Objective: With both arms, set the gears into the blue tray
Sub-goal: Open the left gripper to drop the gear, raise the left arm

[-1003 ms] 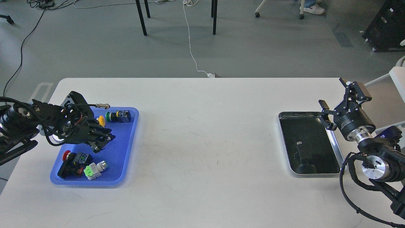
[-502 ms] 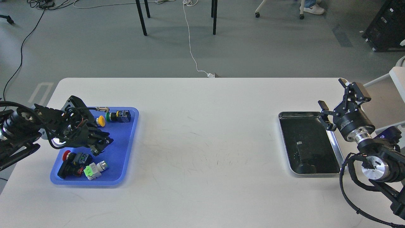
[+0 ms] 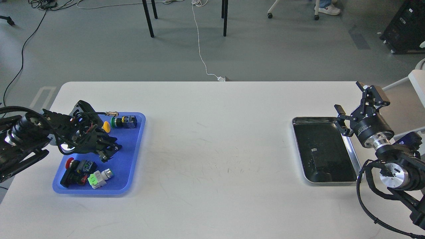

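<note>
The blue tray (image 3: 132, 156) lies at the table's left and holds buttons and connectors. My left gripper (image 3: 109, 152) hovers low over the tray's middle, pointing right. It looks dark and its fingers cannot be told apart. Over the right rim of the steel tray (image 3: 352, 156) my right gripper (image 3: 358, 107) stands open with nothing between its fingers. No gears can be made out in this view. Any gear under the left gripper is hidden.
In the blue tray lie a yellow button (image 3: 106, 125), a green button with a black block (image 3: 124, 121), a red button unit (image 3: 74, 167) and a green-white connector (image 3: 98, 177). A metal plug (image 3: 111, 113) sticks out at the tray's far rim. A chair (image 3: 415, 83) stands off the table's right edge.
The left arm has shifted slightly over the blue tray, its gripper tip ending a little further right. The right arm has barely moved.
</note>
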`<state>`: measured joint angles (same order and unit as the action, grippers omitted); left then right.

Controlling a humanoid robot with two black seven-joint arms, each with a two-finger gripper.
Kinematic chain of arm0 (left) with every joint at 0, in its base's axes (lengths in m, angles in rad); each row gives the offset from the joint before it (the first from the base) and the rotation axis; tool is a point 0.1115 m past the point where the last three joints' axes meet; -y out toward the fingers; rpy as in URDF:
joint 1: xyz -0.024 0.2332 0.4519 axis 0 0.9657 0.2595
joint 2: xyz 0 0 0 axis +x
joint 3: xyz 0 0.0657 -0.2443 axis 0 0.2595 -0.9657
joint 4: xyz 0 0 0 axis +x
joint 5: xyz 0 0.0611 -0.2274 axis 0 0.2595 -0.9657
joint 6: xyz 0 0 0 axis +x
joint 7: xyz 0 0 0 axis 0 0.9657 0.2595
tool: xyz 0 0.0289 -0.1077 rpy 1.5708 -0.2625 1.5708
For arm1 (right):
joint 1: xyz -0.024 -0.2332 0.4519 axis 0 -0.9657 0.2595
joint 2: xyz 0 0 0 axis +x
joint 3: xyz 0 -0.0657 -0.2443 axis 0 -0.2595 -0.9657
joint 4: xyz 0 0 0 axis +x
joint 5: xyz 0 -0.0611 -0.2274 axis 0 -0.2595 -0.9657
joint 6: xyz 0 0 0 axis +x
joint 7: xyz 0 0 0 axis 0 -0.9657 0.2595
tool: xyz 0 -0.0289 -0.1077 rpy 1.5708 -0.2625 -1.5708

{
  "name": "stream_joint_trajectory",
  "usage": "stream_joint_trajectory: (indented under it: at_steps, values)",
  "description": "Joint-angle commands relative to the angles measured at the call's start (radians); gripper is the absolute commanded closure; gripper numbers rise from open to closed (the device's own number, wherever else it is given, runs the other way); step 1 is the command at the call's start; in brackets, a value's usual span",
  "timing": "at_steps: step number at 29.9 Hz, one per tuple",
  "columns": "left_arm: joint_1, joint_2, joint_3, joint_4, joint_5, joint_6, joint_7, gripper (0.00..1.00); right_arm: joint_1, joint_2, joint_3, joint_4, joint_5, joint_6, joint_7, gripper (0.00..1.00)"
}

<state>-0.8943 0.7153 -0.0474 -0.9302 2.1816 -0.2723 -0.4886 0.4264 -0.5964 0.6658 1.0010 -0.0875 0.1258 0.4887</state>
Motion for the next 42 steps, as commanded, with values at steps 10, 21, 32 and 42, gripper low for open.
stream_joint_trajectory:
  at_steps: [10,21,32,42]
  values:
    - [-0.028,0.078,-0.181,-0.113,-0.15,0.036,0.0,0.13,0.0,0.0,-0.005,-0.002,-0.001,-0.002,0.0,0.02]
    - [0.217,-0.005,-0.401,-0.383,-1.063,0.22,0.0,0.02,0.002,0.006,-0.017,-0.001,-0.003,-0.003,0.0,0.01]
    - [0.673,-0.401,-0.937,-0.332,-1.189,0.24,0.0,0.02,-0.003,0.006,-0.089,0.011,-0.008,0.012,0.0,0.01]
    - [0.77,-0.482,-1.091,-0.266,-1.396,0.058,0.087,0.02,0.0,0.053,-0.109,0.031,-0.081,0.014,0.0,0.01]
